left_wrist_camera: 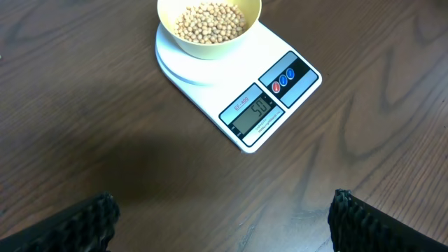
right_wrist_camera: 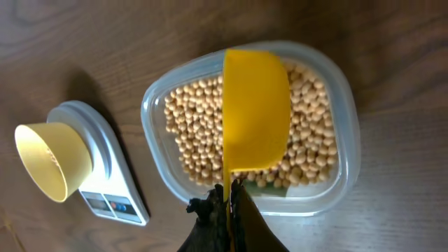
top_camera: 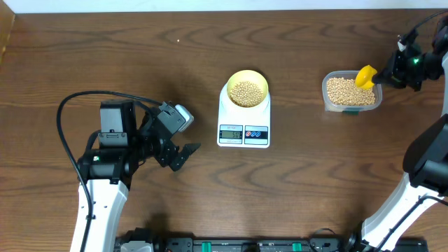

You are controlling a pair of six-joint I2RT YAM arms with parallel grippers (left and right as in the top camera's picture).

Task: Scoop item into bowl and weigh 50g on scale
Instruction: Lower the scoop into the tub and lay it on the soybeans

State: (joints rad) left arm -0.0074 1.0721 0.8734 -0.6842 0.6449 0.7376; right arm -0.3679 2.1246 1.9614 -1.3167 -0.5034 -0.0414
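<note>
The pale yellow bowl [top_camera: 247, 89] holds tan beans [top_camera: 246, 92] and sits on the white scale [top_camera: 243, 132]. The scale's display [left_wrist_camera: 251, 112] reads about 50. Bowl [left_wrist_camera: 208, 28] and scale show at the top of the left wrist view, and at the left of the right wrist view [right_wrist_camera: 52, 161]. My left gripper [top_camera: 183, 155] is open and empty, left of the scale, fingers wide apart [left_wrist_camera: 222, 217]. My right gripper [right_wrist_camera: 229, 199] is shut on the handle of a bright yellow scoop [right_wrist_camera: 255, 108], held over the clear tub of beans [right_wrist_camera: 336, 185].
The clear tub [top_camera: 330, 101] of loose beans stands right of the scale, near the right arm. The left arm's cable loops over the table at left [top_camera: 70, 105]. The brown wood table's far edge runs along the top.
</note>
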